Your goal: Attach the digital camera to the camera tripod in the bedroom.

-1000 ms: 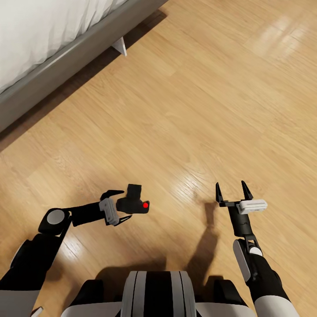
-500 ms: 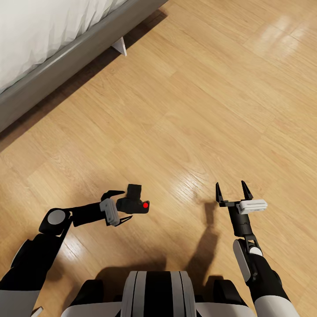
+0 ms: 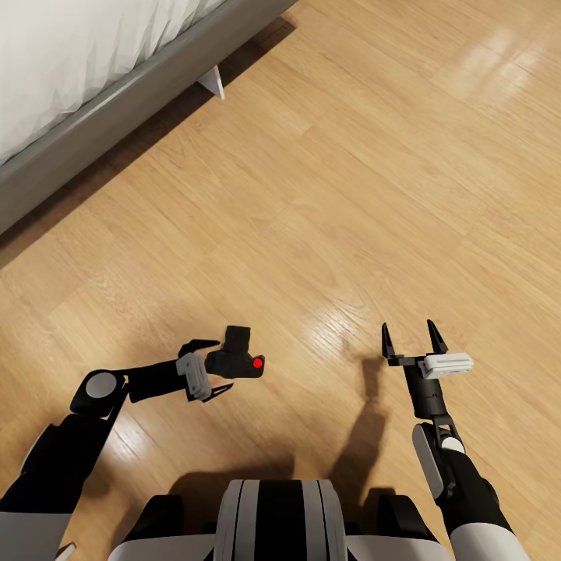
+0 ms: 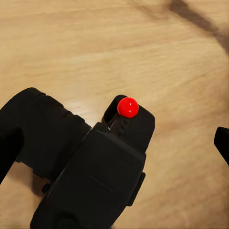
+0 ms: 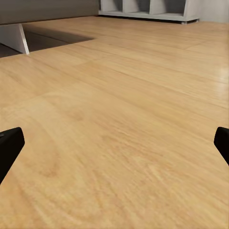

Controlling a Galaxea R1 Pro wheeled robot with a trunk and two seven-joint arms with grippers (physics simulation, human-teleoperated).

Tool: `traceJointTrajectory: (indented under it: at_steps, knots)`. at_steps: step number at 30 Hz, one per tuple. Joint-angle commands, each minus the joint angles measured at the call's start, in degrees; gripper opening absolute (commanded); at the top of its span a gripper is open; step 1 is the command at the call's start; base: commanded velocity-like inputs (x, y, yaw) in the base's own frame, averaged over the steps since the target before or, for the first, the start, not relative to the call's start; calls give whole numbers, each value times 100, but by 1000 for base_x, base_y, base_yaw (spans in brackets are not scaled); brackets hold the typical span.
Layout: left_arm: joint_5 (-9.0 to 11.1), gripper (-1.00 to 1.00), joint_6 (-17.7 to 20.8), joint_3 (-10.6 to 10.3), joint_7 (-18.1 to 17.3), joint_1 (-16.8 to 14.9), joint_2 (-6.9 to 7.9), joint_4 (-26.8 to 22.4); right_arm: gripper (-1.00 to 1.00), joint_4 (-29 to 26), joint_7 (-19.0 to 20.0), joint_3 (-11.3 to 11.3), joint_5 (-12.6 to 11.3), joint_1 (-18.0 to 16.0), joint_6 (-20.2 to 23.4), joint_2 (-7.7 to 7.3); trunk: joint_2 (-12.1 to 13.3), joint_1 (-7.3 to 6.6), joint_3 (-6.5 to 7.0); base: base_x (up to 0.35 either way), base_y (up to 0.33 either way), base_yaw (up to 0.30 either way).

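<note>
The digital camera point(image 3: 234, 360), matte black with a round red button, sits low over the wood plank floor point(image 3: 351, 195) between the spread fingers of my left gripper point(image 3: 224, 363). In the left wrist view the camera point(image 4: 95, 167) looms close. One fingertip point(image 4: 222, 143) stands well clear of it and the other fingertip point(image 4: 8, 155) is beside its bulging side. A soft shadow hugs the camera, so it seems to rest on the floor. My right gripper point(image 3: 407, 331) hangs open over bare floor, as its own view of the gripper point(image 5: 114, 143) confirms. The camera tripod is out of view.
The grey-framed white bed point(image 3: 117, 117) runs along the far left, with a white leg point(image 3: 212, 82) under its frame. A low white shelf unit point(image 5: 148, 7) stands by the far wall in the right wrist view. Open floor stretches ahead and to the right.
My left arm has drawn back very slightly toward me while the camera has stayed where it was. The right arm has not moved.
</note>
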Motion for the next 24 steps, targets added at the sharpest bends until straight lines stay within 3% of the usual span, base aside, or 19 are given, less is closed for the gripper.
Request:
traceJointTrajectory:
  at_steps: [1,12,24]
  knots:
    - [-12,100,39,-2,-15,-2,1,19,100,3,60,-4,-59,-2,-5,0,-1,-1,-2,0,0,0]
    - [-12,100,39,6,69,-2,2,265,100,3,58,-4,-57,-2,-1,0,-1,-1,-2,0,0,0]
    - [-40,100,-30,-8,924,-2,18,532,100,3,55,-4,-58,-2,4,0,-1,-1,-2,0,0,0]
